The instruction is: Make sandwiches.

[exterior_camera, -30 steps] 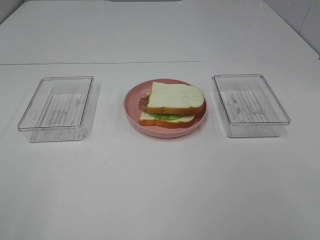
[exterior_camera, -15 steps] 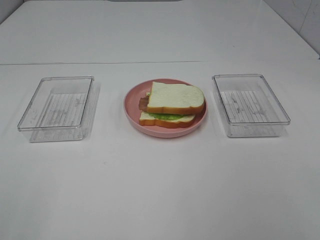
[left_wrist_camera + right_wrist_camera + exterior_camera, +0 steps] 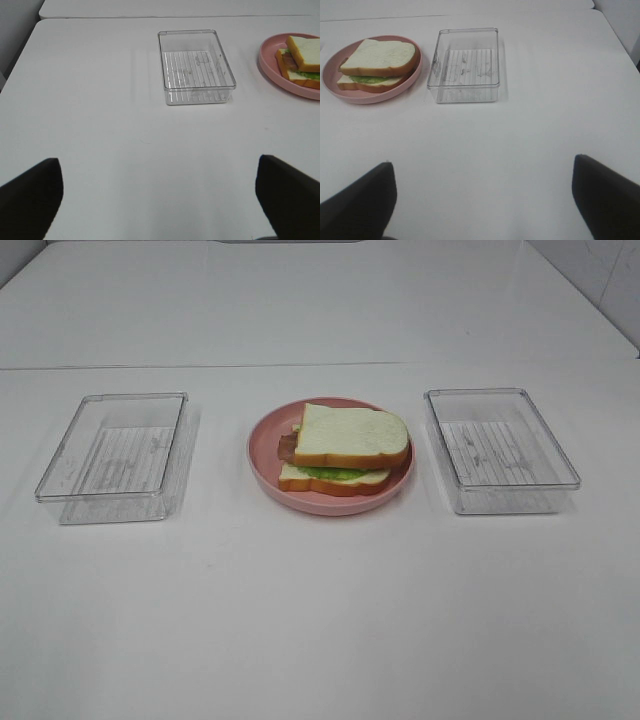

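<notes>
1. Sandwich (image 3: 343, 452) sits assembled on the pink plate (image 3: 266, 466), mid-table, long axis running 9 to 3 o'clock
2. Left gripper (image 3: 159, 200) and right gripper (image 3: 484, 197) both gape, holding nothing
3. Sandwich lies at 1 o'clock from left, 11 o'clock from right; neither looks nearer

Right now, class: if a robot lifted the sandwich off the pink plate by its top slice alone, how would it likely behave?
The sandwich would probably come apart: its layers look loosely stacked, the top slice sitting askew. The bread looks spongy, so likely light and squashable. The lettuce looks apt to stay behind.
</notes>
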You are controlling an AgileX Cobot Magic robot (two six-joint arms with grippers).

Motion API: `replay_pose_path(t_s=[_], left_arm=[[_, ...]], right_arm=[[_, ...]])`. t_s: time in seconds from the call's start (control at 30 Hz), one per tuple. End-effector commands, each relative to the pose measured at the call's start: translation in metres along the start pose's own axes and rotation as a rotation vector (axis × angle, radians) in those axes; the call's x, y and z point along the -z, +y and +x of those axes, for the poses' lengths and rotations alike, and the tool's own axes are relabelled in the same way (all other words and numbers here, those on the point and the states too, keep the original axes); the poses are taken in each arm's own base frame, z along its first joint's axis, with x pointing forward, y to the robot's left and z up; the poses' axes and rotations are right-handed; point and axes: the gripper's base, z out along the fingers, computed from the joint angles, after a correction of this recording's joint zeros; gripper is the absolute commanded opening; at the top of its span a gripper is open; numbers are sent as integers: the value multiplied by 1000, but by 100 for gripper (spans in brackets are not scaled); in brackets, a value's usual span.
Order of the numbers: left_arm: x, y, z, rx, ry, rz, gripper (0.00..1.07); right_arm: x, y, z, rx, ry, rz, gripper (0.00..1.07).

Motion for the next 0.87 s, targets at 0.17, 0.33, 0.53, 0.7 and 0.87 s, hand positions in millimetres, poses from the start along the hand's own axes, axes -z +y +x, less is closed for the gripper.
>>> replay_pose_path(t_s=[0.17,0.33,0.53,0.7,0.87], left_arm=[[1,-1,0,12,-27,5,98],[1,-1,0,12,-27,5,98],[1,-1,0,12,-27,5,98],[1,-1,0,12,-27,5,98],[1,-1,0,12,-27,5,98]], right_arm=[[2,-1,2,3,-24,11,87],[2,-1,2,3,-24,11,87],[2,-1,2,3,-24,11,87],[2,-1,2,3,-24,11,87],[2,-1,2,3,-24,11,87]])
